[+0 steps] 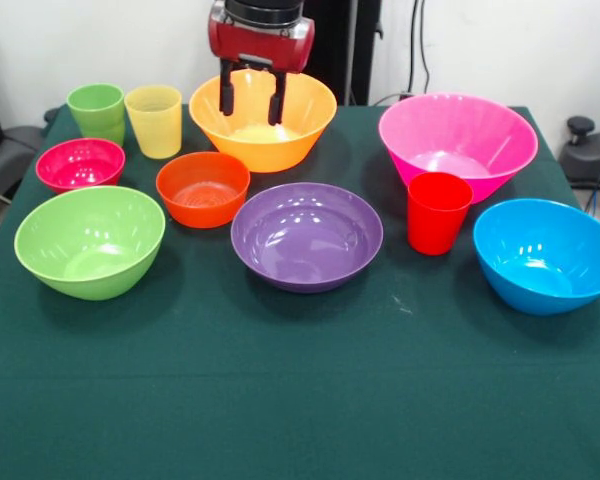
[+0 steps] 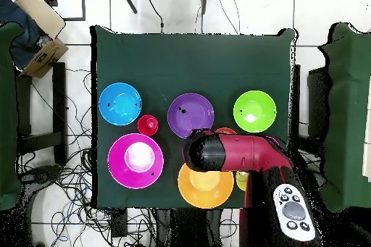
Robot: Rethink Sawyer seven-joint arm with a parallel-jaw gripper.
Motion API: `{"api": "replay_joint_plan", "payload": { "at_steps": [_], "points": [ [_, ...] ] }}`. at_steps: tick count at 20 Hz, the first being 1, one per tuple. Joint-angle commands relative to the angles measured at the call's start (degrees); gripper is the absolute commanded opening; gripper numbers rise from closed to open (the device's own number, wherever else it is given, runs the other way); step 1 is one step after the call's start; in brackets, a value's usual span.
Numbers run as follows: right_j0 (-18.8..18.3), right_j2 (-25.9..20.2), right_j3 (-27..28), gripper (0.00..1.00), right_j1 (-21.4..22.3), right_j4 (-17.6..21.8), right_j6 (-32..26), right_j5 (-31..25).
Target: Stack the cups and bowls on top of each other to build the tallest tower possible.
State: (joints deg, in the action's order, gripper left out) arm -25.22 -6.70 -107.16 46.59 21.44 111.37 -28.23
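Front: gripper (image 1: 250, 98) is seen w/ fingers apart, empty, higher than the orange bowl (image 1: 263, 123). Purple bowl (image 1: 306, 236) sits in front of it; nothing stacked.
Overhead: arm (image 2: 235, 155) is seen above orange bowl (image 2: 206, 187); pink bowl (image 2: 135, 161) beside it.

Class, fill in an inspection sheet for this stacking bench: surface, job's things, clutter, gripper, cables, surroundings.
Surface: green cloth over the table.
Job's things: orange bowl, pink bowl, purple bowl, lime bowl, blue bowl, red-orange bowl, magenta bowl, green cup, yellow cup, red cup; all apart, nothing stacked.
Clutter: nothing seen.
Gripper: open, fingers above the bowls.
Cables: tangled on the floor.
Surroundings: cardboard box.
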Motion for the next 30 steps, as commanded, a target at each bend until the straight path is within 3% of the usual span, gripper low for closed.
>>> {"api": "replay_joint_plan", "payload": {
  "at_steps": [1, 11, 30],
  "points": [
    [-1.07, -6.00, -0.74, 1.00, -1.90, 0.01, -3.43, -3.54],
    [-0.05, -4.76, -4.02, 1.00, -2.77, 2.06, 0.04, 2.32],
    [9.79, 1.27, -5.09, 1.00, -2.82, 1.43, 7.65, 6.09]
  ]
}}
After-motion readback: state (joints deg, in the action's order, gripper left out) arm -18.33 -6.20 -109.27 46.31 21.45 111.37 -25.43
